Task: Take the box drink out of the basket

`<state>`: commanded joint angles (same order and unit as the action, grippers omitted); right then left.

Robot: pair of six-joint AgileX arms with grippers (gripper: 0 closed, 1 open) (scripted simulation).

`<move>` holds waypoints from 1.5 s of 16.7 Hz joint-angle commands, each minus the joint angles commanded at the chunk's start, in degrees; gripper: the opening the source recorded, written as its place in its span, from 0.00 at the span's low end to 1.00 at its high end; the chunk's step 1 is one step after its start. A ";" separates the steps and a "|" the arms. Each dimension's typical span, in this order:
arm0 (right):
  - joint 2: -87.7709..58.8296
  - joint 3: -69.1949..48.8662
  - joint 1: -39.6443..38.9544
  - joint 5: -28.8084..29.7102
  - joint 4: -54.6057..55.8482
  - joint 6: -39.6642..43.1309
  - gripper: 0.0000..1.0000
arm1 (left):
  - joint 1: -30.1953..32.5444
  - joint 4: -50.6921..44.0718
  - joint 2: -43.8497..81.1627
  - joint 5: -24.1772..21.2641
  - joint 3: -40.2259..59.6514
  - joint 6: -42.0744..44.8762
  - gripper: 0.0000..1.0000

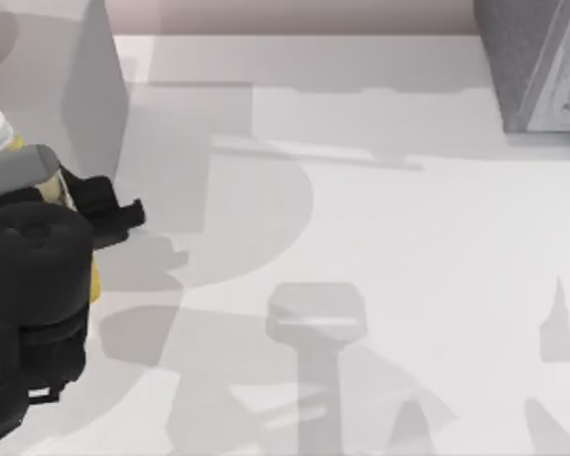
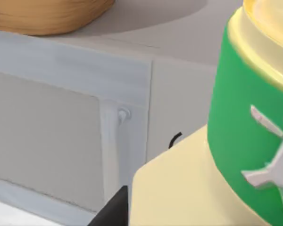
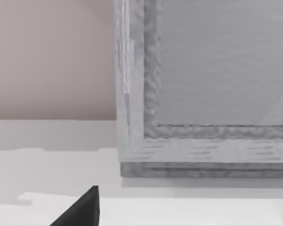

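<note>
The box drink (image 2: 179,188) is a pale yellow carton lying close under the left wrist camera, beside a black fingertip (image 2: 114,211). From above, only yellow slivers of the box drink (image 1: 95,281) peek out under my black left gripper (image 1: 81,237), which sits at the table's left edge and appears shut on the carton. The wicker basket (image 2: 47,14) shows farther off in the left wrist view, apart from the carton. My right arm is parked, and a black fingertip (image 3: 82,213) of its gripper shows in the right wrist view.
A green-labelled jar with a yellowish lid (image 2: 254,141) stands right against the carton. A large white box (image 1: 57,66) stands at the back left. A grey box (image 1: 537,62) is at the back right. A white panel with a small knob (image 2: 123,114) lies behind.
</note>
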<state>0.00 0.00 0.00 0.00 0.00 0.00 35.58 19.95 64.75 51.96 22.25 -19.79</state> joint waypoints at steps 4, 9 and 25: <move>0.00 0.00 0.00 0.00 0.00 0.00 1.00 | -3.23 7.97 4.26 -3.42 -2.62 2.41 0.00; 0.00 0.00 0.00 0.00 0.00 0.00 1.00 | -3.50 8.44 4.53 -3.72 -2.84 2.60 0.08; 0.00 0.00 0.00 0.00 0.00 0.00 1.00 | -3.50 8.44 4.53 -3.72 -2.84 2.60 1.00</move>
<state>0.00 0.00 0.00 0.00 0.00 0.00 32.07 28.38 69.28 48.24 19.41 -17.19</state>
